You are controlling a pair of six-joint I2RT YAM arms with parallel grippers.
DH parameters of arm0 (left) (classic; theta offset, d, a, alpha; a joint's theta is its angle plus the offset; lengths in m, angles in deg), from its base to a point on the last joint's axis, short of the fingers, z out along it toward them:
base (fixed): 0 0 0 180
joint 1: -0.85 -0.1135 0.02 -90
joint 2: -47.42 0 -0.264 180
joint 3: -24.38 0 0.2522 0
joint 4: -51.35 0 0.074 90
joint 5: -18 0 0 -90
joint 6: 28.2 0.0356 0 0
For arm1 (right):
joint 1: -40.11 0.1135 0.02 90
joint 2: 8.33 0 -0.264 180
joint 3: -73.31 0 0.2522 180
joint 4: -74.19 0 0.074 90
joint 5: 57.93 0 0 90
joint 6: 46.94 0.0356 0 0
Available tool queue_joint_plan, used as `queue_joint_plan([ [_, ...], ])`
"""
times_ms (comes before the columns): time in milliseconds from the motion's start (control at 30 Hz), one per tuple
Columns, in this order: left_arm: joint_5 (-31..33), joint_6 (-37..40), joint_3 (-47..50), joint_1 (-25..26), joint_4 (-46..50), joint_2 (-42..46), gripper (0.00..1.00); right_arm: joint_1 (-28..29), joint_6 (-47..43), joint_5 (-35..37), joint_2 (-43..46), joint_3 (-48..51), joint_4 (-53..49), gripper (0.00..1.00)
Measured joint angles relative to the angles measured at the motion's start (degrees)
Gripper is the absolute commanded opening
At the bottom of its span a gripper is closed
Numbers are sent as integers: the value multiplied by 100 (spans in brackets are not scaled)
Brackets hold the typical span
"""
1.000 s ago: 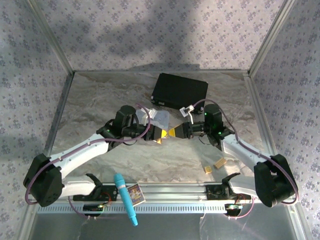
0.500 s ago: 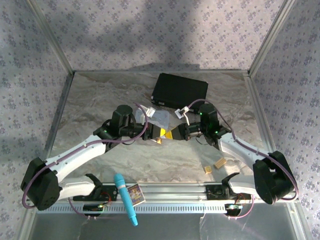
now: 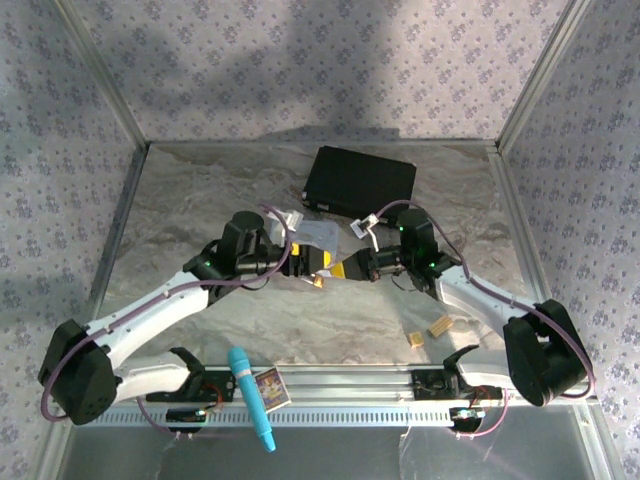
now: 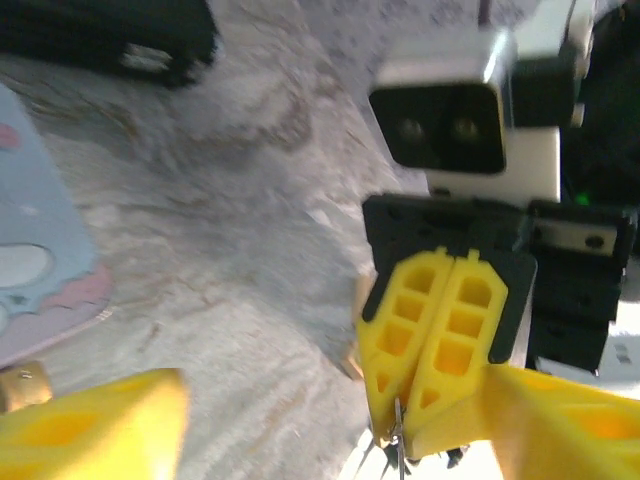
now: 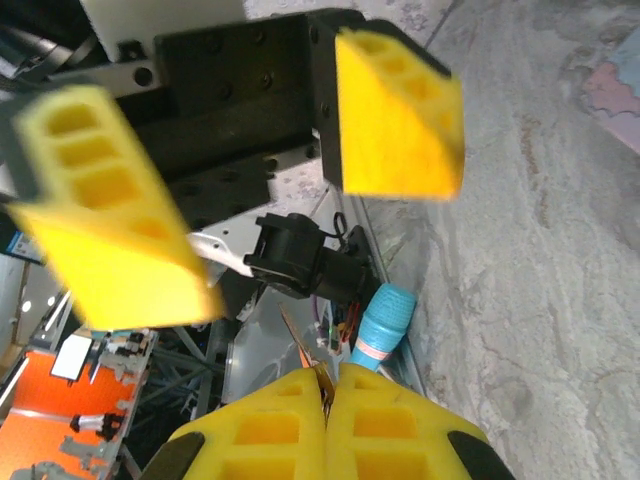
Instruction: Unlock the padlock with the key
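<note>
Two grippers meet mid-table. The left gripper (image 3: pixel 321 267) has its fingers spread wide, touching nothing. The right gripper (image 4: pixel 408 420) is pressed together on the key (image 4: pixel 397 442), only a sliver showing. A blurred, cropped brass bit beside the tin (image 4: pixel 30 250) may be the padlock (image 4: pixel 18 386).

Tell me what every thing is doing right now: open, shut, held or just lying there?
Left gripper, open, empty.
Right gripper, shut on the key.
Key, pinched in the right gripper.
Padlock, lying beside the tin, unheld; locked or not, too blurry.
Tin, lying flat.
Box, shut, lying flat.
Blocks, lying loose.
Microphone, lying across the near rail.
</note>
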Motion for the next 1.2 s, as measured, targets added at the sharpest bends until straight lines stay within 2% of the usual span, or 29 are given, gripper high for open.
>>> queue_joint_plan([
  [67,575,-157,81,66,-7,188,98,-55,2,142,-20,94,-33,0],
  [167,1585,-455,291,374,0,417,85,-157,-4,518,-31,177,-315,0],
  [233,2212,-737,328,662,177,387,80,-229,-2,787,-39,195,-483,0],
  [367,3368,-1257,48,1239,984,-262,79,-306,-17,1279,-37,297,-730,0],
  [467,3980,-1598,-304,1499,1622,-968,78,-306,-114,1580,-31,328,-984,0],
  [633,4509,-1965,-658,1569,2153,-1840,79,-306,-195,1864,26,481,-1132,0],
  [867,5047,-2247,-870,1567,2347,-2684,83,-317,-195,1965,35,682,-1130,0],
  [1200,5300,-2420,-1338,1574,2328,-3504,82,-468,-190,1954,33,780,-1012,0],
])
